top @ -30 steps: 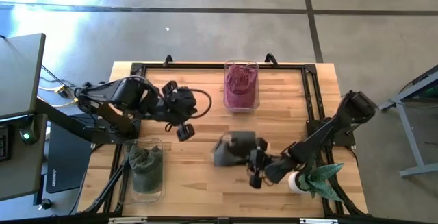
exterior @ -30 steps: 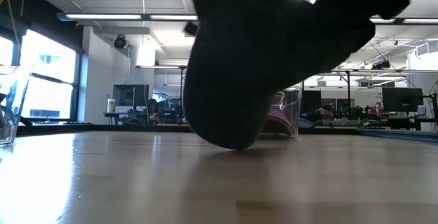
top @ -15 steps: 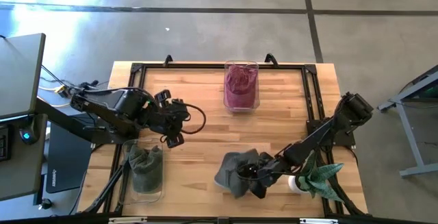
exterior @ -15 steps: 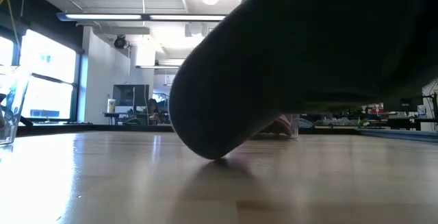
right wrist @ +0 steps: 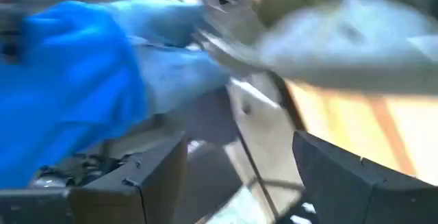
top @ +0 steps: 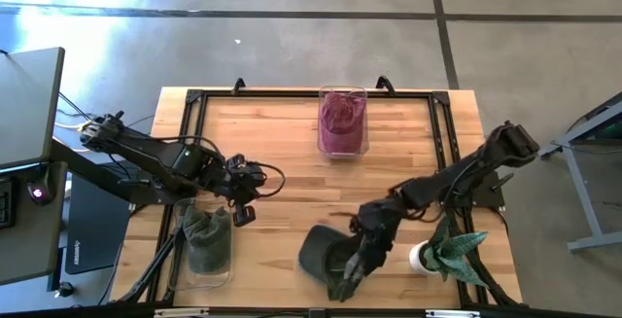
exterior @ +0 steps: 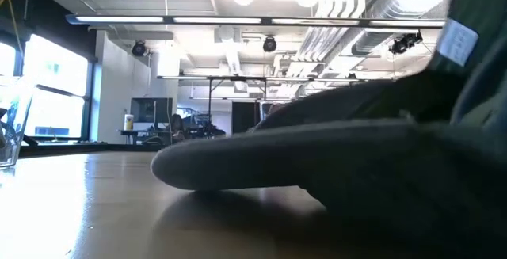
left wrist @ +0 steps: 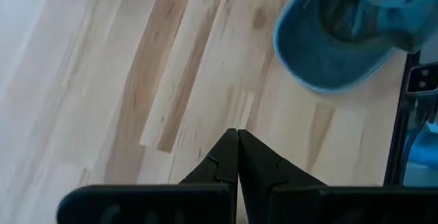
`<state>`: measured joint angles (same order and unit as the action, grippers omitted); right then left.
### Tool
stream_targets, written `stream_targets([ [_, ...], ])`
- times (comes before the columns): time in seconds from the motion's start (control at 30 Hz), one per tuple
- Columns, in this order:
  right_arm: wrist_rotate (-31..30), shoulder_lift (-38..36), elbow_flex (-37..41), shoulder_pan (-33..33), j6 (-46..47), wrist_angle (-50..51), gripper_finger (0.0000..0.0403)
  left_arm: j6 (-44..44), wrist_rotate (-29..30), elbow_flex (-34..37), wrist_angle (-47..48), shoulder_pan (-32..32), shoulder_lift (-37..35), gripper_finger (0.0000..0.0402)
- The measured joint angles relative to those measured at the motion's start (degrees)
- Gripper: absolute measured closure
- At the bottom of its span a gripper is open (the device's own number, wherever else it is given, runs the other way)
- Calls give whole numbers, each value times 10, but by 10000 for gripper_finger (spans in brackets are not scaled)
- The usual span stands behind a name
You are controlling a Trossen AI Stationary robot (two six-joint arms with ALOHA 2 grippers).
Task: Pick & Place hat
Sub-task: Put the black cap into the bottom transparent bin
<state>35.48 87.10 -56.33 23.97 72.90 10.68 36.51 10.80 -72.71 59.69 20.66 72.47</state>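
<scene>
The dark hat (top: 325, 251) lies flat near the table's front edge (top: 292, 308). The right gripper (top: 352, 274) sits over it, fingers spread. Left front, a clear container (top: 207, 245) holds a green hat (top: 205, 232). The left gripper (top: 243, 213), fingers closed and empty, hangs just beside it. Bare wood separates these from the far-edge container (top: 342, 121) holding a maroon hat (top: 341, 116).

Concrete floor (top: 292, 36), bright window (exterior: 55, 104) left, ceiling strip lights (exterior: 182, 19)

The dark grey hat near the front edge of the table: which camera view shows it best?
The high view is best: the whole dark grey hat lies on the table, under the open right gripper. The low view shows only its brim and dark side. The right wrist view is blurred; the left wrist view shows only part of this hat.
</scene>
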Motion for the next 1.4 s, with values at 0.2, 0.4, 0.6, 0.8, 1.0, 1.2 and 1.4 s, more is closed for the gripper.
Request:
stream_targets([
  [0.2,-121,-9,-77,-47,-117,13,162,20,17,0,5,0,0,402],
  [0.4,-227,29,-85,-115,-192,95,179,44,34,-1,49,0,-27,402],
  [0.6,-137,109,-78,-162,-249,60,152,43,49,0,66,0,-41,402],
  [0.8,-107,180,-77,-151,-250,42,164,43,53,-1,65,0,-41,402],
  [1.0,-117,207,-77,-127,-246,-31,268,38,56,-1,64,0,-41,402],
  [1.2,-227,175,-76,-136,-101,-26,386,38,59,-1,65,0,-41,402],
  [1.4,-386,134,-77,-133,81,115,394,37,59,-1,67,0,-40,402],
])
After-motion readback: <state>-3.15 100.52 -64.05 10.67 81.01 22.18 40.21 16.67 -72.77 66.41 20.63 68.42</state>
